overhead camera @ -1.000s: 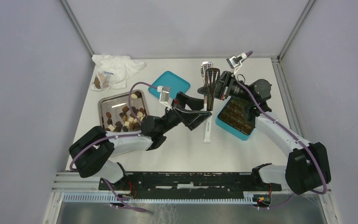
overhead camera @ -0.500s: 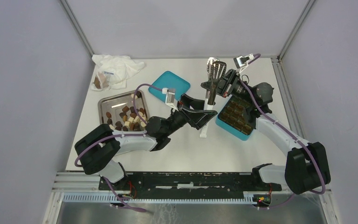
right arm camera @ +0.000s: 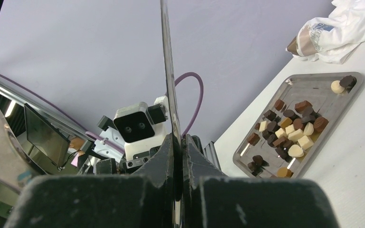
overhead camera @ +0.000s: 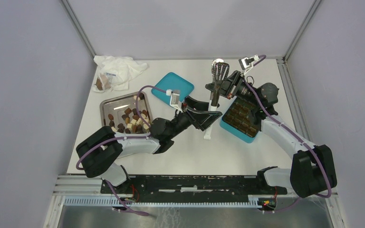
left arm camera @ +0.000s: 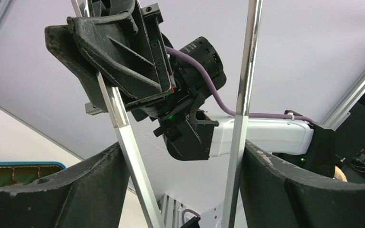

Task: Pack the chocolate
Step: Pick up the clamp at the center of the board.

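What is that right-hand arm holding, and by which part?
Metal tongs: the right gripper pinches one thin arm near the slotted head; the left gripper merely flanks both arms.

Robotics lab test cell indicated: white table [overhead camera: 185, 152] enclosed by plain lilac panels [overhead camera: 28, 95] on aluminium framing [overhead camera: 78, 28]; left arm [overhead camera: 128, 142], right arm [overhead camera: 285, 135] bolted to base rail [overhead camera: 195, 183].
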You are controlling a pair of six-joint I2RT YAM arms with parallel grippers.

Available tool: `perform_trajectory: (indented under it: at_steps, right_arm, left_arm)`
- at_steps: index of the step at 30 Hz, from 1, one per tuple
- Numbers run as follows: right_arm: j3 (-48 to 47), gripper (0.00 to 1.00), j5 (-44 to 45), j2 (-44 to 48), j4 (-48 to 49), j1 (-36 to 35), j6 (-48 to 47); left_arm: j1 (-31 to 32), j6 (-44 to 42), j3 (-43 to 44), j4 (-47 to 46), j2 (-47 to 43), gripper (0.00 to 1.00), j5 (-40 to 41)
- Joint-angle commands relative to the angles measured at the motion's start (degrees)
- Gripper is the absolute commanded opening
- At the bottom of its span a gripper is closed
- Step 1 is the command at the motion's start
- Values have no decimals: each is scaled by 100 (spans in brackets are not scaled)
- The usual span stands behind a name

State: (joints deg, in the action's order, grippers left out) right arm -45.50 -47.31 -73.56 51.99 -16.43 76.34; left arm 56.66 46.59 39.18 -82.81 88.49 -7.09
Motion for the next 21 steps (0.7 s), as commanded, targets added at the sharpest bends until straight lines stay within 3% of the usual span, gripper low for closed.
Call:
perform_trajectory:
  at_steps: [1, 9, 15, 21]
  right_arm:
    - [-144, 0, 174, 122, 145, 34, 13]
    - [-102, 0, 167, 122, 249, 69, 93]
    - [-100, 0, 162, 119, 332, 87, 170]
    - [-144, 0, 161, 94, 399, 124, 243]
  left_arm:
    - [28, 75, 170, -242, 12, 82, 101]
    - [20, 232, 167, -330, 9, 74, 169]
    - [20, 331, 145, -693, 129, 83, -31]
    - [17, 359, 152, -788, 236, 85, -90]
